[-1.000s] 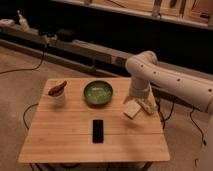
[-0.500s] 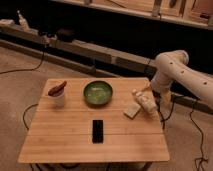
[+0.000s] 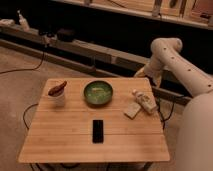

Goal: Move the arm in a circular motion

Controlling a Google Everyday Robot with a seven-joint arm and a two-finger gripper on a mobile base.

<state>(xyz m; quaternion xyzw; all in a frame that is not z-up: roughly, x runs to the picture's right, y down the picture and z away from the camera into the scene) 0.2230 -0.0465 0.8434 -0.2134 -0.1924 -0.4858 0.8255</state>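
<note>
We see the arm (image 3: 186, 73) at the frame's right, its gripper (image 3: 146, 74) just past the bench's (image 3: 60, 136) upper-right edge; it is open.

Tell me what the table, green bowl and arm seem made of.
Table: pale wood, matte, plank seams and grain visible. Green bowl: glossy, maybe glazed ceramic or plastic; it shows highlights. Arm: smooth white shell, probably plastic, dotted with dark spots. Its gripper hangs beyond the table's far right edge.

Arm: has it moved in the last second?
Yes. The arm has swung back; its gripper, earlier above the right side of the wooden table, now sits beyond its far edge.
</note>
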